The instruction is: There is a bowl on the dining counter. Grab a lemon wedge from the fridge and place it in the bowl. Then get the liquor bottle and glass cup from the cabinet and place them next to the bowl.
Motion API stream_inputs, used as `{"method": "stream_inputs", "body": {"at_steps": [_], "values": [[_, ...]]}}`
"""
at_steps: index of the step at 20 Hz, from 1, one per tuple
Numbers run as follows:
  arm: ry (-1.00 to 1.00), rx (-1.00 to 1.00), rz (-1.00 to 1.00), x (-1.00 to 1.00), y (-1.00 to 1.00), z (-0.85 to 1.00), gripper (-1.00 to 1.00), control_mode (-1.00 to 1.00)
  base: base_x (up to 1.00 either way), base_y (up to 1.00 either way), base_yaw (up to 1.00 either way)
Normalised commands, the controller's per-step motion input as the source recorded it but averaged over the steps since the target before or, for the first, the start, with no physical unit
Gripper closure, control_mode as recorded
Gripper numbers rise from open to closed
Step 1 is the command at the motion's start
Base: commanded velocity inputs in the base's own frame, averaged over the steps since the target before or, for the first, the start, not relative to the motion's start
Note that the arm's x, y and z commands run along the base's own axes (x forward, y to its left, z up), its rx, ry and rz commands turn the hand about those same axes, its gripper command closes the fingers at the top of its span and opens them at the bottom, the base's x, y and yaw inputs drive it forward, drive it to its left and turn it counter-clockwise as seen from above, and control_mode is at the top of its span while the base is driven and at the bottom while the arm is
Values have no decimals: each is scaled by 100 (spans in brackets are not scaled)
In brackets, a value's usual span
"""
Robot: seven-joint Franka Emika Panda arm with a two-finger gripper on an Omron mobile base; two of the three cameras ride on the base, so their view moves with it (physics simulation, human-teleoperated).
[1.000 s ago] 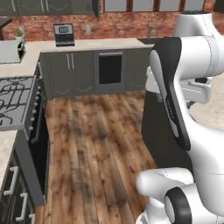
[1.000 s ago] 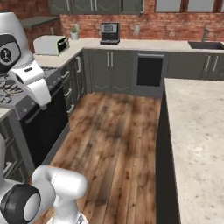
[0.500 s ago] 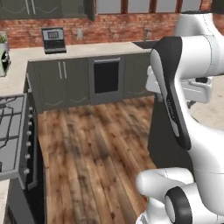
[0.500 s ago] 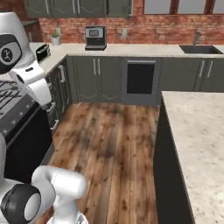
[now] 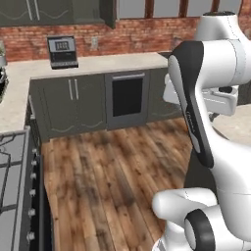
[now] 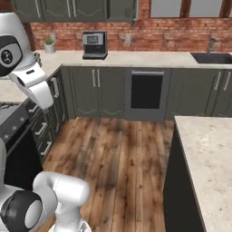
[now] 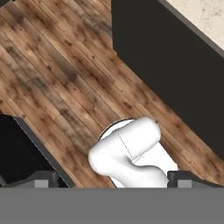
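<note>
Both base cameras are sitting behind the arm and looking forward and down across the wood floor (image 5: 98,176) toward the brick back wall (image 6: 181,31). The left one is looking past the arm on its right side, the right one past the arm on its left. Both are taking in the same coffee machine (image 5: 62,50) and the dark oven door (image 6: 146,92) below the wall surface (image 6: 136,57). The hand camera is pointing steeply down, high over the floor, with the dining counter (image 7: 205,19) edging into its upper right corner.
</note>
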Motion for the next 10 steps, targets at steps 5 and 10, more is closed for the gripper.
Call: {"method": "stream_inputs", "body": {"at_steps": [5, 10], "values": [[0, 0, 0, 0, 0, 0, -100, 100, 100, 22, 0], [0, 0, 0, 0, 0, 0, -100, 100, 100, 18, 0]]}}
